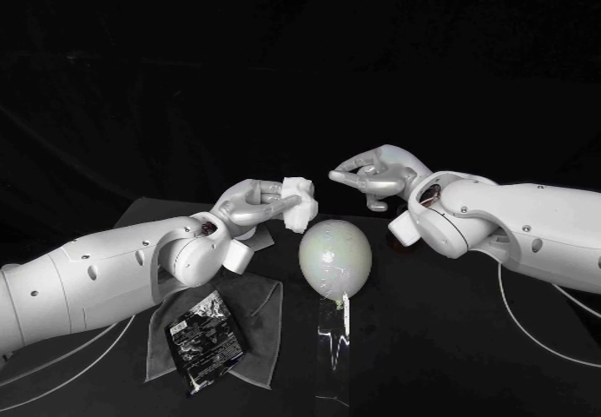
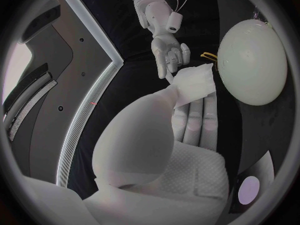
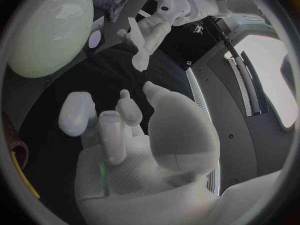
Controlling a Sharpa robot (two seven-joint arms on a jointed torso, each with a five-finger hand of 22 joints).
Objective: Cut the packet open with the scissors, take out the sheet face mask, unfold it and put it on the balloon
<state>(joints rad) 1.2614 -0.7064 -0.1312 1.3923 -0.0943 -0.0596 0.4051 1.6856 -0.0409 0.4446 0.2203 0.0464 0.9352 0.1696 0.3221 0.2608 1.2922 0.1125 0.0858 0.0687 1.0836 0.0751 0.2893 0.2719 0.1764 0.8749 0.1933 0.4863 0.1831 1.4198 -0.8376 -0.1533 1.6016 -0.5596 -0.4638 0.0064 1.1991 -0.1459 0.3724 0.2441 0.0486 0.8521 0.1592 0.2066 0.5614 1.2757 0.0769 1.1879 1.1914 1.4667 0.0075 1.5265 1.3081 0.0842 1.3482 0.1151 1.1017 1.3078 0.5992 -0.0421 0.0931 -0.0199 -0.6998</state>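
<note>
I've got the sheet face mask (image 1: 298, 203) pinched in the left hand (image 1: 254, 206), just left of centre in the head view. It is still a folded white wad, soft and thick, with limp edges hanging below the fingers. The balloon (image 1: 334, 254) lies down and to the right of that hand, its rounded top just beside the mask's lower corner. It is pale, glossy and egg-shaped, with its long axis running up and down the picture and the knotted narrow end towards the bottom.

The right hand (image 1: 376, 176) hovers right of centre, a little higher, fingers curled in with nothing in them (as far as I can see). It faces the mask across a small gap. The left hand is the nearer to the balloon, but I judge unfolding comes first, so the right must reach left for a free edge.

The black packet (image 1: 207, 337) lies on a grey cloth (image 1: 260, 298) at lower left
</note>
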